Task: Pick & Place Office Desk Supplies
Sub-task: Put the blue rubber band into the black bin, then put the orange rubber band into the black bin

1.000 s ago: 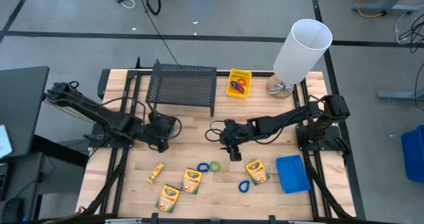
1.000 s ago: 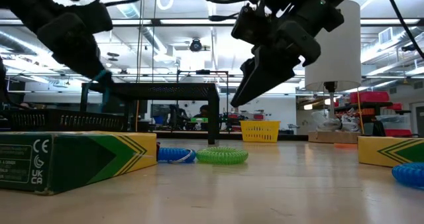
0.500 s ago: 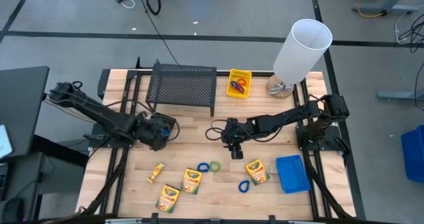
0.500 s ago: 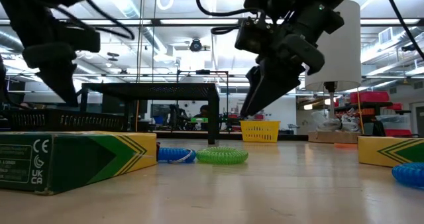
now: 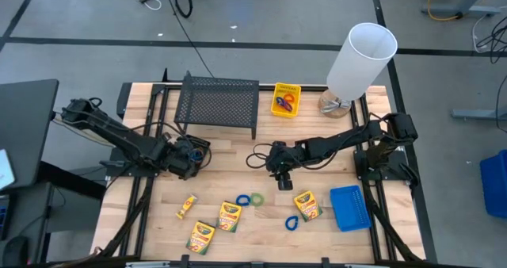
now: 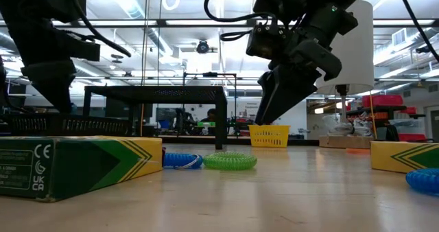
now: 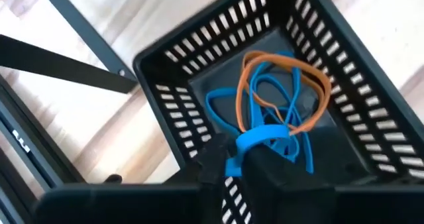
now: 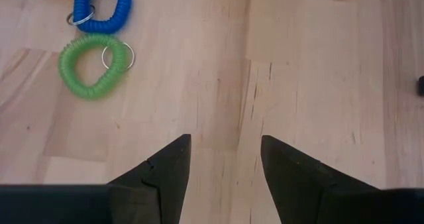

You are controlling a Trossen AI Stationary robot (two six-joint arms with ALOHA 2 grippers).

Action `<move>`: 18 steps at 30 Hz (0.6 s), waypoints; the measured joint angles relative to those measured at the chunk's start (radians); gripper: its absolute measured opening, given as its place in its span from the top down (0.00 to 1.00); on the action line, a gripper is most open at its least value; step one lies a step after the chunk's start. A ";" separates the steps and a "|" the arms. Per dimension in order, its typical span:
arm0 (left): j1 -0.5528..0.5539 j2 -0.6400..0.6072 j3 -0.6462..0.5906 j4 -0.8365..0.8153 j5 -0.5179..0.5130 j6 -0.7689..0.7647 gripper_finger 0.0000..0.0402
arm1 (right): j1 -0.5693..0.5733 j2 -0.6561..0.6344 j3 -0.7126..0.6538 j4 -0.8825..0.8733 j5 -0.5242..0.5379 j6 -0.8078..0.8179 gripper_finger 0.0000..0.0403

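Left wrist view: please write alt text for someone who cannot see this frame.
The left gripper hangs over a black slotted bin with a blue loop caught at its fingertips. In the bin lie more blue bands tangled with an orange band. The bin stands on a light wooden table beside a dark metal bar.

Bare table (image 5: 230, 161) lies open in front of the wire-mesh rack (image 5: 218, 103) — beyond that strip, crayon boxes (image 5: 229, 216) and coiled loops (image 5: 257, 198) crowd the way; the rack itself blocks passage behind.
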 joint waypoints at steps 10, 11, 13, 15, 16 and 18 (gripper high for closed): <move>0.000 0.000 0.000 0.037 -0.061 0.009 0.66 | 0.001 0.000 0.000 0.000 -0.001 0.017 0.52; 0.000 0.000 0.000 0.049 -0.065 0.021 0.63 | 0.001 0.000 0.000 0.000 -0.001 0.017 0.52; 0.000 0.000 0.000 0.085 -0.074 0.055 0.56 | 0.001 0.000 0.000 0.000 -0.001 0.017 0.52; 0.000 0.000 0.000 0.111 -0.077 0.097 0.49 | 0.001 0.000 0.000 0.000 -0.001 0.017 0.52; 0.000 0.000 0.000 0.123 -0.077 0.120 0.45 | 0.001 0.000 0.000 0.000 -0.001 0.017 0.52; -0.001 0.000 0.000 0.153 -0.096 0.169 0.39 | 0.001 0.000 0.000 -0.001 0.000 0.017 0.52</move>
